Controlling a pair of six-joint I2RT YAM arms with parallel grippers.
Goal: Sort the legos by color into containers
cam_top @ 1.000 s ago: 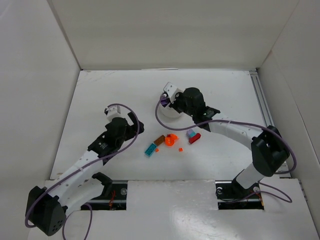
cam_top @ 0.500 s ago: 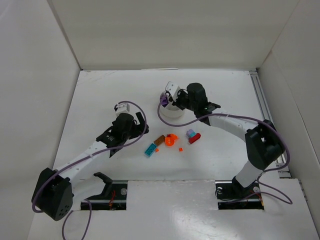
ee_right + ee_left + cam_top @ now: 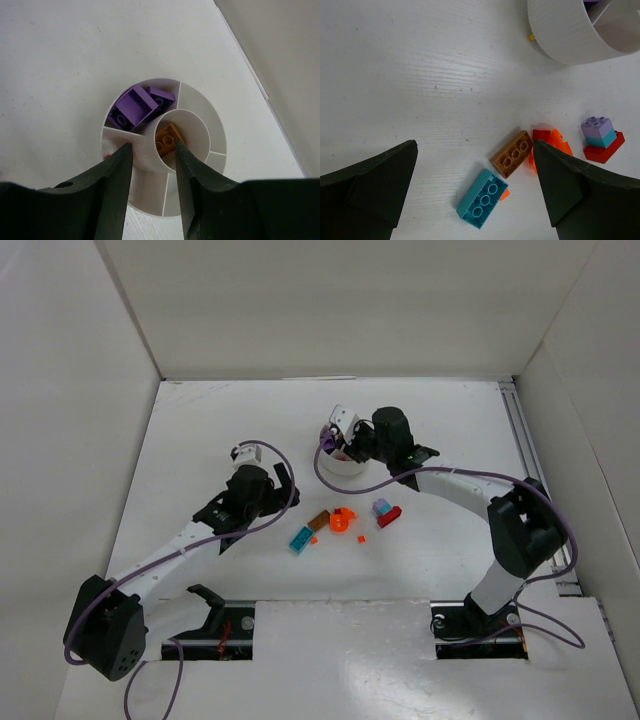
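The white round dish [image 3: 335, 466] stands at the table's middle back. In the right wrist view [image 3: 200, 107] one wedge holds purple bricks [image 3: 134, 106] and the central well an orange-brown brick [image 3: 167, 137]. My right gripper [image 3: 152, 146] is open and empty just above the dish [image 3: 347, 447]. Loose on the table lie a teal brick [image 3: 482, 199], a brown brick [image 3: 514, 154], orange pieces [image 3: 555, 143] and a lilac-on-teal stack [image 3: 598, 131] on a red piece [image 3: 606, 151]. My left gripper [image 3: 474, 150] is open and empty above the teal and brown bricks, left of the pile [image 3: 278, 492].
White walls close the table on the left, back and right. A metal rail [image 3: 522, 440] runs along the right side. Tiny orange bits [image 3: 361, 538] lie near the pile. A small yellow bit [image 3: 532, 36] lies by the dish's foot.
My left gripper has moved slightly right. My right gripper is still over the dish. The bricks have not moved.
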